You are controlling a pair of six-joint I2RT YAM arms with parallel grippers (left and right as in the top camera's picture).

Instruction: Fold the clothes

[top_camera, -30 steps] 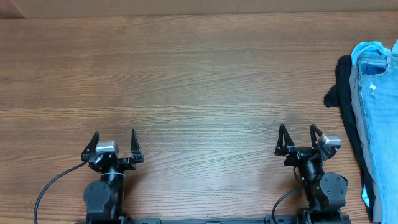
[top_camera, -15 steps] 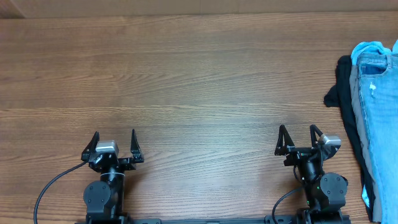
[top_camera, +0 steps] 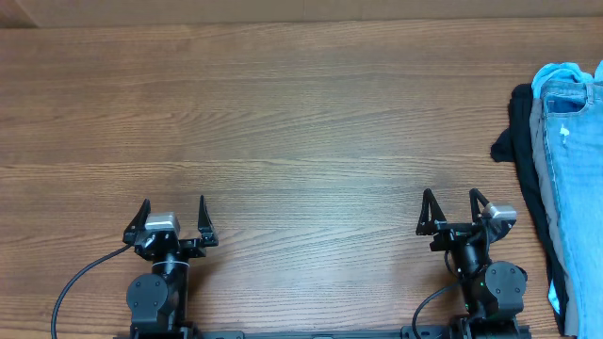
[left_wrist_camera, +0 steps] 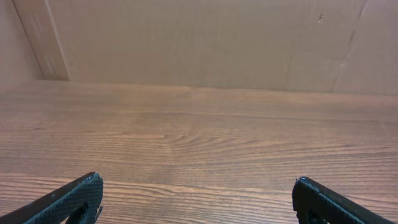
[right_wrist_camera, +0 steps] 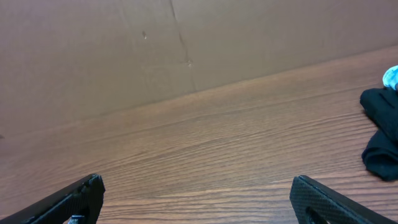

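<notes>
Looking down, we find the left fingers (top_camera: 141, 217) and right fingers (top_camera: 426, 209) spread wide at six o'clock, while the jeans (top_camera: 575, 188) top the clothes pile (top_camera: 521, 132) at three o'clock on the counter (top_camera: 301, 122)

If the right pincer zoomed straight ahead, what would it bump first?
Probably nothing soon: ahead of the right pincer lies bare table, then likely the brown wall. The clothes pile sits off to its right.

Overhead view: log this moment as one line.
stage: folding not started | left gripper: open, empty | right gripper: open, empty | clothes: piled at right edge of table, jeans on top
</notes>
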